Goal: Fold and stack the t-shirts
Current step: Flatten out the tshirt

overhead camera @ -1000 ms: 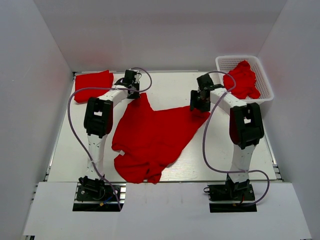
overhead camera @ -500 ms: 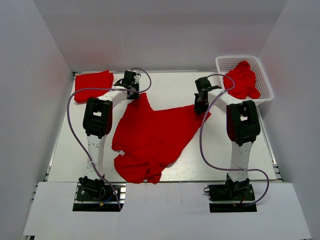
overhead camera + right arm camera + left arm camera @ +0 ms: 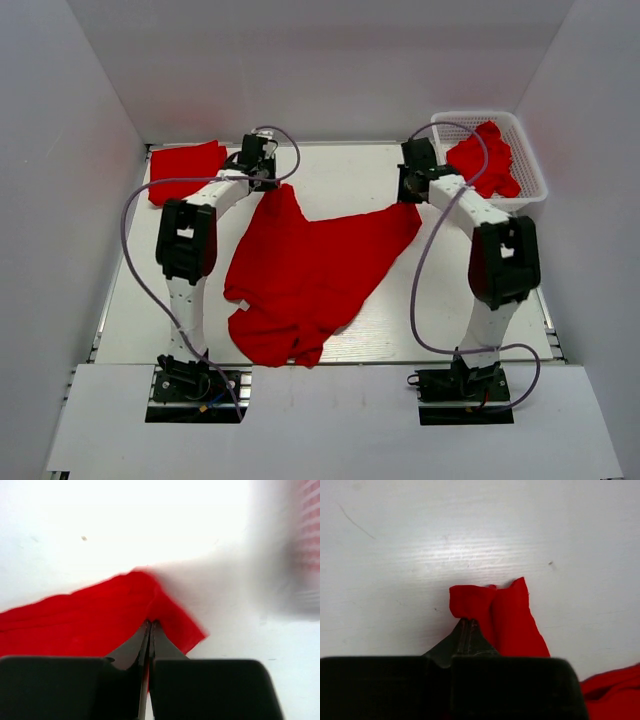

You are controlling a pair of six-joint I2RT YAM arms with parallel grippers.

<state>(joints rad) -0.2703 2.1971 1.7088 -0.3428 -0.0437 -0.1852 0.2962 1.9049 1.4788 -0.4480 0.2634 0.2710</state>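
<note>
A red t-shirt (image 3: 305, 270) lies spread and rumpled across the middle of the table. My left gripper (image 3: 268, 183) is shut on its far left corner (image 3: 475, 605), which bunches up just past the tips. On the far right corner (image 3: 165, 610) of the same shirt my right gripper (image 3: 408, 194) is shut, the cloth pinched between the closed jaws. A folded red t-shirt (image 3: 186, 159) rests at the far left of the table. More crumpled red t-shirts (image 3: 487, 158) fill the white basket (image 3: 530, 180).
The basket stands at the far right corner, close to my right arm. White walls enclose the table on three sides. Purple cables (image 3: 425, 260) loop from both arms over the table.
My right gripper has closed on the shirt's far right corner and moved it back and to the right, toward the basket. The left gripper has risen slightly with its corner.
</note>
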